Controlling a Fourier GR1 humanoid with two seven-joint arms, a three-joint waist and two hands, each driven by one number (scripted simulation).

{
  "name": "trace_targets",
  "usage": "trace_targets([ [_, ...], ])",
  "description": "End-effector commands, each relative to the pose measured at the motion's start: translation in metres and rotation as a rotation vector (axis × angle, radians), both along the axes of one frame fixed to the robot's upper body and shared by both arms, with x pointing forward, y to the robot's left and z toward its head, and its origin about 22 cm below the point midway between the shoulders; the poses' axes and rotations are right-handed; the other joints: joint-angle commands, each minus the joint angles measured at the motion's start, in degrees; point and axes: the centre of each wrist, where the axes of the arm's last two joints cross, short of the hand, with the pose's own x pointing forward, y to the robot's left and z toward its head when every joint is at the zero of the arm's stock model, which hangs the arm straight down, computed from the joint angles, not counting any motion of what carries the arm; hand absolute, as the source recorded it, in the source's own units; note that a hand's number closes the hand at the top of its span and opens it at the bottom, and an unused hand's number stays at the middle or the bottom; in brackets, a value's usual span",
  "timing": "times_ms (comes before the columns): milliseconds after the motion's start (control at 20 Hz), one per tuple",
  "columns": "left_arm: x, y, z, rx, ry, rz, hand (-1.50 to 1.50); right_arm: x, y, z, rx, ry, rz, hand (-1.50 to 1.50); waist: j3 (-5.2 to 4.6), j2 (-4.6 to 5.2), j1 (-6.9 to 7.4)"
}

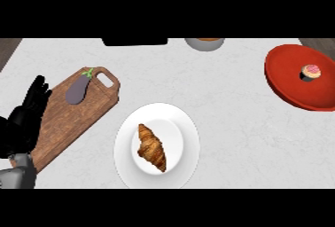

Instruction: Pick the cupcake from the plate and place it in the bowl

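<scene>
We see the cupcake (311, 72) sitting on the red plate (288, 84) at far right; croissant (151, 147) on white plate (127, 146); left robot hand (29, 108) spread, resting over the cutting board (78, 119).

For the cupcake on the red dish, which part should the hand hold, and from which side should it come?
Probably by the lower wrapper part, under the pink frosting, coming down from above. The cupcake stands upright, alone near the middle of the red dish, whose raised rim would block a low sideways approach. Only the left hand shows, open at the far left edge; the right hand is out of view.
</scene>
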Motion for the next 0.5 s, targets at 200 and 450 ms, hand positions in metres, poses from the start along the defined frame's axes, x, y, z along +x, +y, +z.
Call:
trace_targets([
  [200, -0.002, 0.009, 0.004, 0.015, 0.010, 0.017, 0.00, -0.101, 0.002, -0.026, 0.051, -0.115, 0.085, -1.50, -0.07, 0.00, -0.37],
  [450, 0.011, 0.008, 0.008, -0.001, -0.009, -0.016, 0.00, -0.142, 0.007, 0.004, 0.007, -0.189, 0.122, -1.50, 0.00, 0.51, 1.01],
])
